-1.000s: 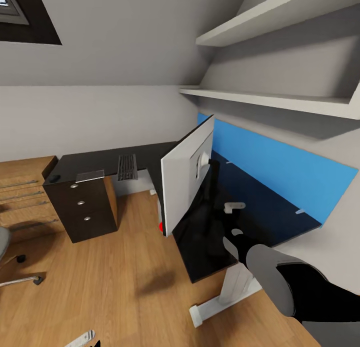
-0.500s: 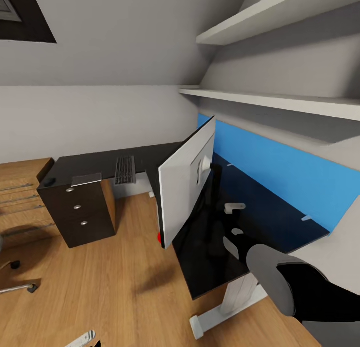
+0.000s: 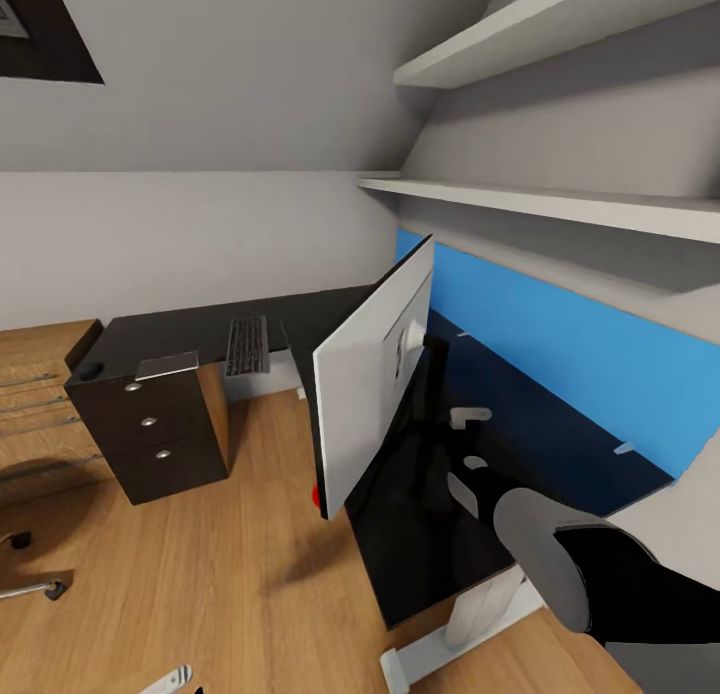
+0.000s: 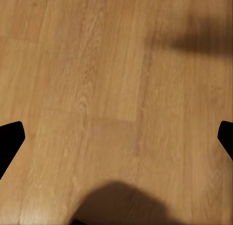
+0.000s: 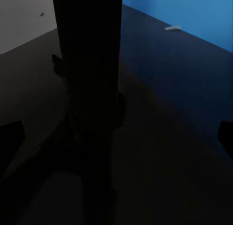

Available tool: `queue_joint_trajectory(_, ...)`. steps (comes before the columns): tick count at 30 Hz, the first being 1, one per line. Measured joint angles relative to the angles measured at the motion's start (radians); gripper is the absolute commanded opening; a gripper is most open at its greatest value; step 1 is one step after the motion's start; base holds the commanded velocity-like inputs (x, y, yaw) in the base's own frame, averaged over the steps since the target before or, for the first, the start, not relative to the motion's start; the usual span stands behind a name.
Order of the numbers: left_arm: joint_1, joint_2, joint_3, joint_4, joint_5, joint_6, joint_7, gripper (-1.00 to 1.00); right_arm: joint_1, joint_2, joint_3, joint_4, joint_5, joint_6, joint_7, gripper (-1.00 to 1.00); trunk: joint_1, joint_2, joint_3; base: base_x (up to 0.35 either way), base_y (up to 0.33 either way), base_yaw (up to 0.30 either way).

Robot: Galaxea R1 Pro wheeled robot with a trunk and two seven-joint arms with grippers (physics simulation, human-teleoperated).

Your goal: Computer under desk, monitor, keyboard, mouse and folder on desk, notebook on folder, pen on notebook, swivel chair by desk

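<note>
White-backed flat monitor (image 3: 372,384) stands tilted on glossy black L-shaped desk (image 3: 180,331); right gripper (image 5: 119,137) spread wide behind its black stand (image 5: 90,89). Left gripper (image 4: 116,137) spread wide above light wooden floor (image 4: 97,64).

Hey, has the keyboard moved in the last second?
No. The keyboard lies at the same spot on the desk's front edge; the whole view shifted, so the camera moved.

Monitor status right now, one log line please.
monitor: on desk, white back to camera | right gripper: near stand, open | keyboard: on desk
</note>
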State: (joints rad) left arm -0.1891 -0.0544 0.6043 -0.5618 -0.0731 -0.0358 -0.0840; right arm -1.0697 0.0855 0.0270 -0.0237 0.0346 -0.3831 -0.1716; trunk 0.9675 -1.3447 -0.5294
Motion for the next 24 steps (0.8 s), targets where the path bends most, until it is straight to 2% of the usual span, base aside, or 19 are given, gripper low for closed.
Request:
queue_joint_trajectory(7, 0.000, 0.000, 0.000, 0.004, 0.000, 0.000, 0.000, 1.00, 0.000, -0.009, 0.000, 0.000, -0.001, 0.001, 0.000, 1.00, 0.000, 0.000, 0.000, 0.037, 0.000, 0.000)
queue_joint_trajectory(16, 0.000, 0.000, -0.001, 0.005, 0.000, 0.000, 0.000, 1.00, 0.000, -0.012, -0.001, 0.000, -0.001, 0.001, 0.000, 1.00, 0.000, 0.000, 0.000, 0.190, 0.000, 0.000)
queue_joint_trajectory(24, 0.000, 0.000, -0.001, 0.006, 0.000, 0.000, 0.000, 1.00, 0.000, -0.013, 0.003, -0.001, 0.000, 0.000, 0.001, 1.00, 0.000, 0.000, 0.000, 0.050, 0.000, 0.000)
